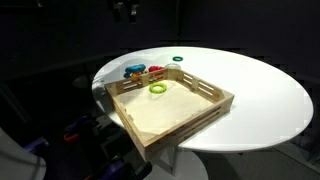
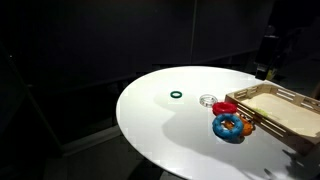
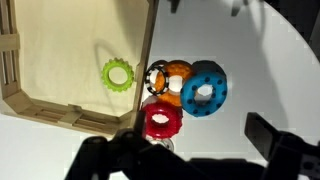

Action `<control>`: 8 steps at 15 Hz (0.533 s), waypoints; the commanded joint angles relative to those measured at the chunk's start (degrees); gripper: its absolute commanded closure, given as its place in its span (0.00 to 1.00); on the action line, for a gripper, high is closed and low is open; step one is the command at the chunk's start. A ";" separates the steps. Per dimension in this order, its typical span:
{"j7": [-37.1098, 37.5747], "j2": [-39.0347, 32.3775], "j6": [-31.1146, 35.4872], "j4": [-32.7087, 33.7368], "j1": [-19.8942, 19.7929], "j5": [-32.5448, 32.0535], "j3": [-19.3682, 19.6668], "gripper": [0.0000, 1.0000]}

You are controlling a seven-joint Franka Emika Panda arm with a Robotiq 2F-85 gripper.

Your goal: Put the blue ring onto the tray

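Observation:
The blue ring [image 3: 204, 88] lies tilted on the white table just outside the tray's wall, partly on top of an orange ring [image 3: 176, 73]. It also shows in both exterior views [image 1: 133, 71] [image 2: 228, 128]. The light-wood tray [image 1: 215, 100] [image 2: 290, 118] [image 3: 60, 110] holds only a yellow-green ring [image 3: 117, 74] [image 1: 158, 89]. My gripper [image 3: 185, 150] hangs high above the rings, fingers spread wide and empty. It shows dimly at the top of an exterior view [image 1: 125, 10] and above the tray in the other [image 2: 266, 58].
A red ring [image 3: 162, 120] [image 2: 222, 107] and a black-and-white ring [image 3: 155, 78] lie by the blue one. A thin dark-green ring [image 1: 178, 59] [image 2: 177, 96] and a clear ring [image 2: 208, 100] lie apart on the round white table [image 1: 260, 95].

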State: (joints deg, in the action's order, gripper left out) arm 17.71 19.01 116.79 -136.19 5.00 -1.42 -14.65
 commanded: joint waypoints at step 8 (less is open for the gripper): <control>3.52 -4.70 5.03 -1.74 0.65 -0.57 1.80 0.00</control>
State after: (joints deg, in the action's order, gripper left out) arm 21.10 14.35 121.92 -137.98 4.92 -1.80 -13.56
